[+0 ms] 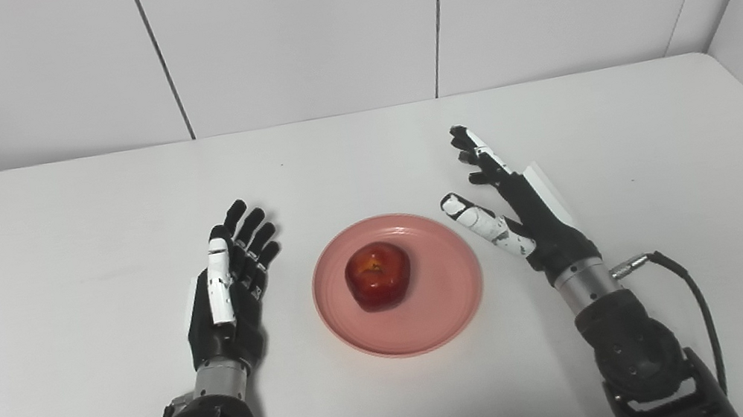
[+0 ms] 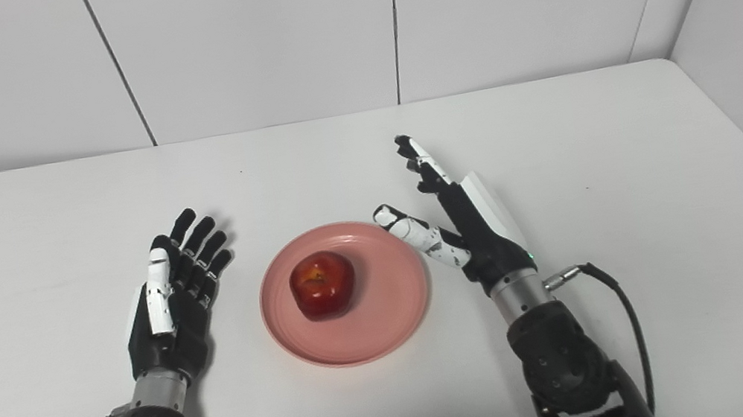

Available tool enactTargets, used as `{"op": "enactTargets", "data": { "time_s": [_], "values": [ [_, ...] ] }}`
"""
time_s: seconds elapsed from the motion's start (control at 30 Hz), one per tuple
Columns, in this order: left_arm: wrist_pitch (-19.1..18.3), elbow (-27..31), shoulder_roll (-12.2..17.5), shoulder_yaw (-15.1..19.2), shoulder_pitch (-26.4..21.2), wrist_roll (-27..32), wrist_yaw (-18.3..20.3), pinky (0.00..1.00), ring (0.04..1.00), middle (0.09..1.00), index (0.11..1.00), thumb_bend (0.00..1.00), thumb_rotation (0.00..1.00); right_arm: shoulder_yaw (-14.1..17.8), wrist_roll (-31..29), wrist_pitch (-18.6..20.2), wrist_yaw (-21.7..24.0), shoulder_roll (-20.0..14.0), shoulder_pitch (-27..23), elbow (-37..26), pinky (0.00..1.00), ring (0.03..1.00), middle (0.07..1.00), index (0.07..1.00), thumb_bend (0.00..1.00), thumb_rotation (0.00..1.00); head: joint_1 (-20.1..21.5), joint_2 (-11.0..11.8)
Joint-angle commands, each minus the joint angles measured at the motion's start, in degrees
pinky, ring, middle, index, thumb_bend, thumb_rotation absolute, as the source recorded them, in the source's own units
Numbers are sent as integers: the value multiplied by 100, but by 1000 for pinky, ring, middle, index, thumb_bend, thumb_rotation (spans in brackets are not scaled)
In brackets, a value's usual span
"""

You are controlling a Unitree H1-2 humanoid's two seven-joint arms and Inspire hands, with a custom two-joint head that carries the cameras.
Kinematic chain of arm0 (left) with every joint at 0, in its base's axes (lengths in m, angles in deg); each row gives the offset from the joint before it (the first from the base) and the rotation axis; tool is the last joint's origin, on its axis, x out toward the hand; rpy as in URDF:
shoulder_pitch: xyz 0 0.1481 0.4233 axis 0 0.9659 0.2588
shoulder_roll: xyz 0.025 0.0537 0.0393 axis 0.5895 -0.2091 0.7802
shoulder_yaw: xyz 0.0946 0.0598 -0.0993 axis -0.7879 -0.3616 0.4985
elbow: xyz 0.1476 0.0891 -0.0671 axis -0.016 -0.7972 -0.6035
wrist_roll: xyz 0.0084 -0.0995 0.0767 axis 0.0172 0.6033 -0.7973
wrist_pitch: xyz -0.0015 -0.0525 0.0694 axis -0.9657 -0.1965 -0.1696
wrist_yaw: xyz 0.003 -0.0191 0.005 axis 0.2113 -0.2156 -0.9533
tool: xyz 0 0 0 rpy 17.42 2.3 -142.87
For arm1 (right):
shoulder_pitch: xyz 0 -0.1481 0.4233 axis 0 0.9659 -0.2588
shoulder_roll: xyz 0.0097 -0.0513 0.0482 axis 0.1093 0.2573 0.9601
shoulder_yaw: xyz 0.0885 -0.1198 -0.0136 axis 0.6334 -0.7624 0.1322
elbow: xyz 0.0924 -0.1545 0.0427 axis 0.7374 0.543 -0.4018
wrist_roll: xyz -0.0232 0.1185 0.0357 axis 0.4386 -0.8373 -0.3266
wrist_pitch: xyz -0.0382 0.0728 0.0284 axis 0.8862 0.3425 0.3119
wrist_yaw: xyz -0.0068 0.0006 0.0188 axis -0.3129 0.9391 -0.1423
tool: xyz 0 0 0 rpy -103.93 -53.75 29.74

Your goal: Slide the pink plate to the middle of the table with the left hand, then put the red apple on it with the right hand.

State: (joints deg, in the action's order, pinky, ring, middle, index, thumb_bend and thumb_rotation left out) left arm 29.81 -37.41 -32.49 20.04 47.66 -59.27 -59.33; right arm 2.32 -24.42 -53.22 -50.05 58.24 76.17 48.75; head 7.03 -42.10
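Two hands flank a pink plate (image 1: pixel 443 311) on a white surface (image 1: pixel 669 136) with rounded far corners, matte and plain. The plate lies near the middle of the surface, toward the near side, and an apple (image 1: pixel 378 275) sits on it, a little left of the plate's centre, red and glossy with its stem hollow facing up. The left hand (image 1: pixel 232 290) lies just beside the plate on the left, apart from its rim, fingers spread and stretched forward, holding nothing. The right hand (image 1: pixel 519 212) stands on the other side, tilted on edge, its index finger pointing away, its thumb reaching toward the plate's rim without clearly touching it; it too holds nothing. A dark cable (image 1: pixel 691 291) loops from the right wrist down along the forearm. Behind the surface rise white wall panels (image 1: pixel 297 32) divided by thin dark vertical seams, and similar panels close in at both sides, angled inward. Soft shadows fall beneath the arms and the plate.
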Motion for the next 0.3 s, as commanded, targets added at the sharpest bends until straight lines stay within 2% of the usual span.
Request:
{"op": "enactTargets", "data": {
  "time_s": [0.0, 0.07, 0.1, 0.27],
  "values": [
    [76, -3, 30, 41, -38, 81, 61, 911, 900, 906, 893, 378, 1000, 181, -292, -431, -225, 125, -29, 10, 838, 909, 925, 925, 727, 1000, -1, 3],
    [89, -11, 39, 57, -38, 101, 71, 910, 899, 905, 891, 377, 1000, 286, -487, -426, -268, 228, 35, 66, 837, 909, 923, 922, 666, 1000, 16, 21],
    [98, -20, 46, 64, -38, 109, 77, 906, 897, 903, 889, 378, 1000, 323, -572, -404, -279, 271, 66, 86, 843, 913, 926, 922, 587, 1000, 25, 27],
    [118, -45, 87, 79, -25, 115, 93, 911, 900, 906, 890, 379, 1000, 416, -805, -409, -374, 427, 172, 205, 859, 899, 916, 919, 402, 1000, 12, 63]
  ]
}}
